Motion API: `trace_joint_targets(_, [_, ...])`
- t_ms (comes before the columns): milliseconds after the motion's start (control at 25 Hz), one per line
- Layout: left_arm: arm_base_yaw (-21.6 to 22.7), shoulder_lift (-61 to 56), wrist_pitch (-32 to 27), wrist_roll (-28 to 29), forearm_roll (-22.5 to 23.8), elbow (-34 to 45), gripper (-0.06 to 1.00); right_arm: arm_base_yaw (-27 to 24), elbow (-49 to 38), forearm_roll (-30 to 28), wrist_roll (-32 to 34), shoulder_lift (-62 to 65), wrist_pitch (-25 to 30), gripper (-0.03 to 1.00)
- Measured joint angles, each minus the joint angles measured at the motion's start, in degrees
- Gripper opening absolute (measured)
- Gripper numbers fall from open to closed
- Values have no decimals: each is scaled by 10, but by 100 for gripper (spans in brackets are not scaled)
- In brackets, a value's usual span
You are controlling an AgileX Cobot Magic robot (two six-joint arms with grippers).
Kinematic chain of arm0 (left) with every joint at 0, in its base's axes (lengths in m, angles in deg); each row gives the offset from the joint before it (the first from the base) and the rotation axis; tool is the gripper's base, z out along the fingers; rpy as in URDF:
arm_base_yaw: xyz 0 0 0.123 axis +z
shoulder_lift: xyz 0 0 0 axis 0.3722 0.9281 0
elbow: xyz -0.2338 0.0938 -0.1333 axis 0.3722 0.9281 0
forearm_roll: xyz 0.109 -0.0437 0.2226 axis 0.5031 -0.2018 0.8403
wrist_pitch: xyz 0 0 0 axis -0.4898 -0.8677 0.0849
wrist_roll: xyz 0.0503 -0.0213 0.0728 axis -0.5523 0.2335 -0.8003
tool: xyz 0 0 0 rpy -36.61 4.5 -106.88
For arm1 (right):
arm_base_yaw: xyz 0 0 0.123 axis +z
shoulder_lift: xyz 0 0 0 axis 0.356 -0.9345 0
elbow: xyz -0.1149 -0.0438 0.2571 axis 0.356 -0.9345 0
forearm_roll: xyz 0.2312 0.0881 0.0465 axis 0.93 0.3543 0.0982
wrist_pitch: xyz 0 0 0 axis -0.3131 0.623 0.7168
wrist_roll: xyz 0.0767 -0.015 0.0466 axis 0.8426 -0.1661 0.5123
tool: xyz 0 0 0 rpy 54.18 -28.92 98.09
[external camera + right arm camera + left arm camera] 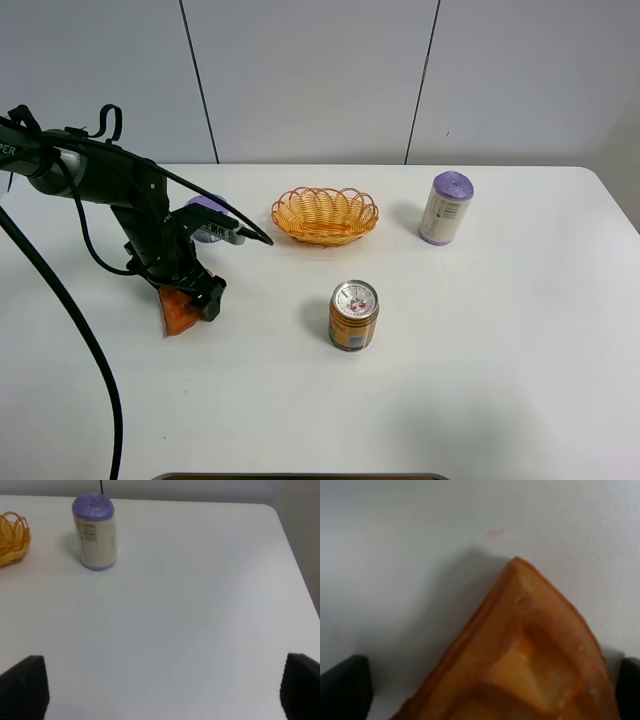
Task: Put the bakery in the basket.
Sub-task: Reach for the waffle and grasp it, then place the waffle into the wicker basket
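Observation:
The bakery (178, 316), an orange-brown waffle-grid wedge, lies on the white table at the left. My left gripper (196, 294) is lowered right over it. In the left wrist view the bakery (530, 660) fills the space between the two black fingertips (345, 685), and my left gripper (485, 690) is open with a gap on one side. The basket (325, 214), orange-yellow wicker, stands at the back middle and is empty; its edge shows in the right wrist view (11, 541). My right gripper (160, 690) is open and empty above bare table; it is out of the high view.
A gold drink can (353, 315) stands upright in the middle, in front of the basket. A purple-lidded round container (445, 208) stands to the right of the basket, also in the right wrist view (95, 532). A purple object (205, 207) sits behind my left arm.

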Motion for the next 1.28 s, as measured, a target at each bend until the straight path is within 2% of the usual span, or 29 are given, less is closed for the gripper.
trace_joint_targets(80, [0,0,0,0,6,0,90,0,0,0,0,0,0,91])
trace_joint_targets(200, [0,0,1,0,14,0,72,0,0,0,0,0,0,91])
trace_joint_targets(240, [0,0,0,0,14,0,70,0,0,0,0,0,0,91])
trace_joint_targets(800, [0,-7,-26,0,5,0,69,0,0,0,0,0,0,91])
trace_joint_targets(1080, [0,-49,-39,2,2,0,69,0,0,0,0,0,0,91])
trace_joint_targets(1280, [0,-69,-97,4,1,-40,69,0,0,0,0,0,0,91])
